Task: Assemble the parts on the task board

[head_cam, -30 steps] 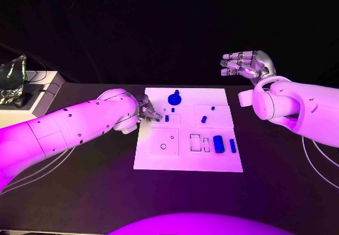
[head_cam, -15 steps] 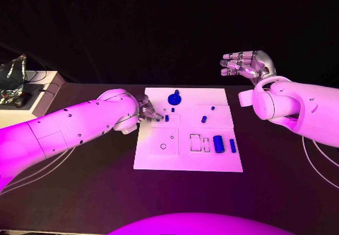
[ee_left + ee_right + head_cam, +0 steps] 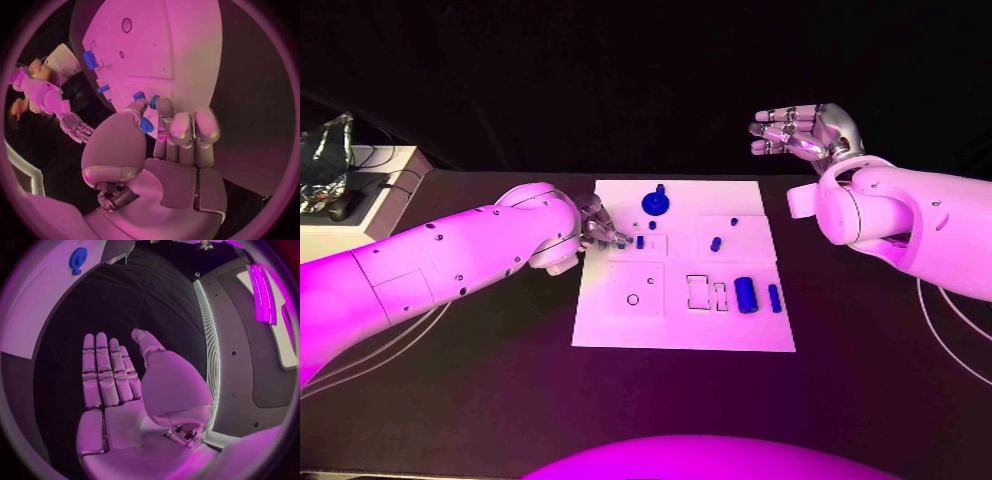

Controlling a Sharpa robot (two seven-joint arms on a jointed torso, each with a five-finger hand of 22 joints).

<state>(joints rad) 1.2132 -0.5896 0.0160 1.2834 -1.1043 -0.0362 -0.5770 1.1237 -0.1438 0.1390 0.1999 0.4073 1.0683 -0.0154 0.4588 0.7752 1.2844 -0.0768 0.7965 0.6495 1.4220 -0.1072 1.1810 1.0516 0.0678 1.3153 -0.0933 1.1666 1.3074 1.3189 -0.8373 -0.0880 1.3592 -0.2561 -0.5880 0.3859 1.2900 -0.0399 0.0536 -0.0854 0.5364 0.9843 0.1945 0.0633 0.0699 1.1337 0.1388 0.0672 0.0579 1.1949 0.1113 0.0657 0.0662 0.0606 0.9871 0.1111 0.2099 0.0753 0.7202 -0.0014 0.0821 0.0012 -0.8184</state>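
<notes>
Assembly work centres on the far-left part of the white task board [image 3: 684,265], which lies in the middle of the black tabletop [image 3: 488,400]. The robot's left hand [image 3: 599,226] hangs over the board's left edge, and the left wrist view shows its thumb and one of its fingers [image 3: 164,107] pinching a small blue part [image 3: 146,125] just above the white surface; the head view also shows the blue part at the hand's fingertips. Judging by this, the step in hand is carrying a small piece to its seat, and the next move calls for lining it up with a recess before lowering it straight, since a tilted part could jam at the rim. The right hand [image 3: 800,132] is raised well beyond the board's far right corner, and the right wrist view shows its palm [image 3: 119,390] flat, fingers straight and side by side, holding nothing. On the board, the head view lays out a round blue gear [image 3: 655,203] near the far edge, a short blue peg [image 3: 715,243] at mid-right, and a thick blue cylinder [image 3: 746,293] beside a thin blue bar [image 3: 773,296] at the near right, next to empty outlined slots [image 3: 698,291]. The right wrist view catches the gear from its own side.
</notes>
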